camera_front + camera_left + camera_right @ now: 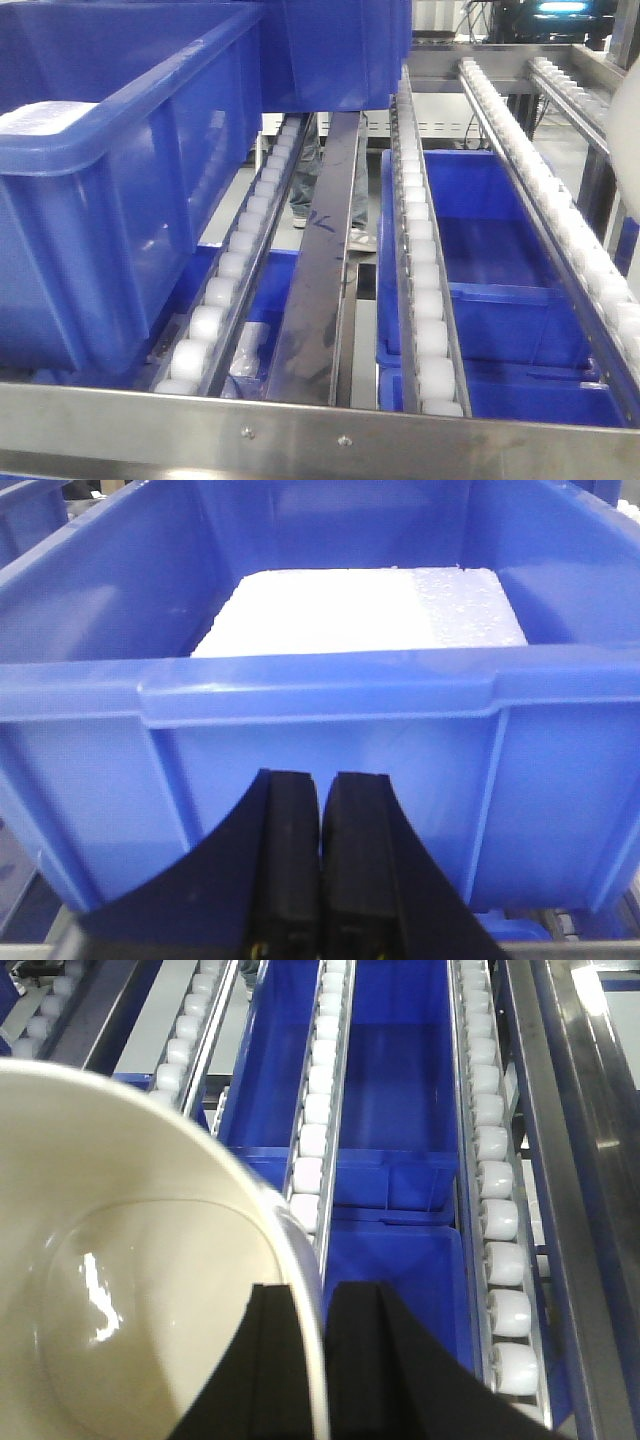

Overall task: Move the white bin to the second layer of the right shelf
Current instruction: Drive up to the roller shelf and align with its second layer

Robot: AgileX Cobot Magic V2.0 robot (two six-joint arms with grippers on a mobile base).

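From my right wrist camera I see the right gripper [308, 1360] with its jaws closed down on the wall of the white bin [110, 1280], one black finger inside the rim and one outside; the cream tub fills the lower left of that view, held over the right shelf second layer [500, 1230], whose rows of white rollers run away from me with blue crates [390, 1080] showing below them through the gaps. The front camera gives me only a pale curved sliver of the bin [625, 150] at the far right edge, above the roller tracks [425, 300] and behind the grey front rail [320, 430]. My left wrist camera shows what neither other view does: the left gripper [320, 810], jaws pressed together with nothing between them, just in front of a large blue crate [320, 695] holding a white foam slab [360, 610].
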